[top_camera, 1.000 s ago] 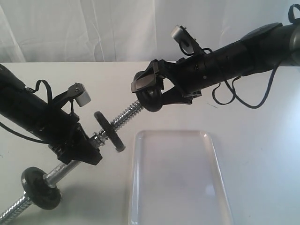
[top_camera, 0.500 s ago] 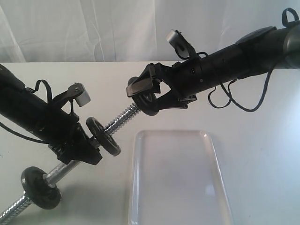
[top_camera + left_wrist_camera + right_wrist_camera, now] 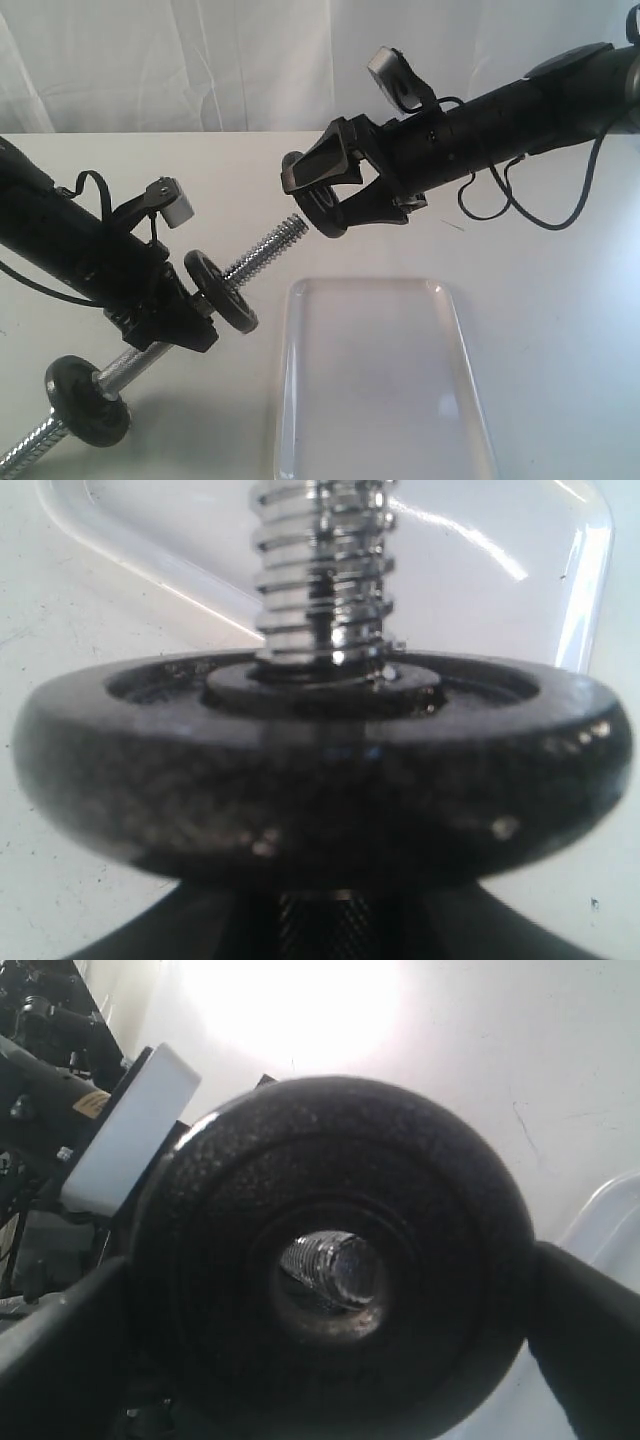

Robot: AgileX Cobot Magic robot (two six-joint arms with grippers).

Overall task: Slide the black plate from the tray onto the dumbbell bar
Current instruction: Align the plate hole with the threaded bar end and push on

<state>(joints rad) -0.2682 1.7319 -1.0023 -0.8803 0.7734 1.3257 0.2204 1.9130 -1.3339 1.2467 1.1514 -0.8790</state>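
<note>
My right gripper [image 3: 325, 200] is shut on the black plate [image 3: 322, 212] and holds it on edge in the air, above the far end of the tray [image 3: 380, 400]. The left gripper [image 3: 185, 320] is shut on the dumbbell bar [image 3: 262, 250], which slants up towards the plate. The threaded tip [image 3: 297, 224] stops just short of the plate's face. In the right wrist view the plate [image 3: 330, 1160] fills the frame, and the bar tip [image 3: 335, 1268] shows through its centre hole. The left wrist view shows a dumbbell disc [image 3: 320, 770] under the threaded bar [image 3: 320, 570].
One dumbbell disc [image 3: 222, 290] sits against the left gripper, and another [image 3: 88, 400] is near the bar's low end. The clear tray [image 3: 590, 580] lies on the white table [image 3: 560, 330]. A white curtain [image 3: 200, 60] hangs behind.
The plate was over the threaded end a second ago and has drawn back up and right, baring the tip. The inner dumbbell disc has slid down the bar towards the left gripper.
</note>
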